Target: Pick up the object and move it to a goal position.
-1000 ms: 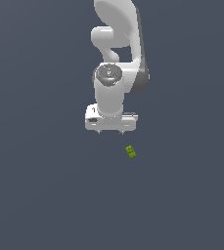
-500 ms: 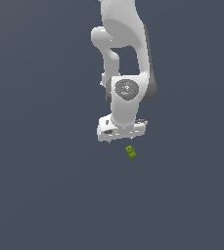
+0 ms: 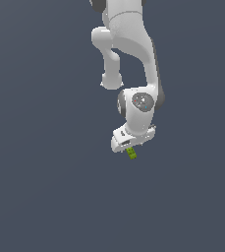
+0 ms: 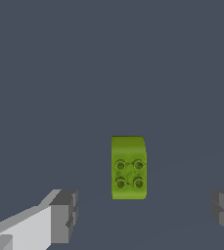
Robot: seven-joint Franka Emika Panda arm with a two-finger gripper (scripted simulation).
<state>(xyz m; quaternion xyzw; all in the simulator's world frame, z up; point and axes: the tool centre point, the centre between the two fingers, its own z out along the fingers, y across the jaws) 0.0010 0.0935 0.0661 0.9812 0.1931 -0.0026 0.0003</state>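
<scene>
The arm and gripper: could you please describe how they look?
The arm is glossy white with rounded links and dark grey joint seams; a round grey cap marks its wrist. The gripper has a white boxy body and white fingers tipped with ridged grey pads. No cables show.

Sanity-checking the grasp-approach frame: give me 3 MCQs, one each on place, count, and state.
1. In the wrist view, the small lime-green studded block lies:
A. between the grey fingertips, ahead of them
B. clamped in them
C. outside both

2. Studs on the block's top:
A. two
B. four
C. six

3. The white robot gripper is:
A. shut on the block
B. shut, empty
C. open

Answers: 1 A, clear floor shows on both sides of the block; 2 B, a two-by-two stud group; 3 C, fingertips stand wide apart.
</scene>
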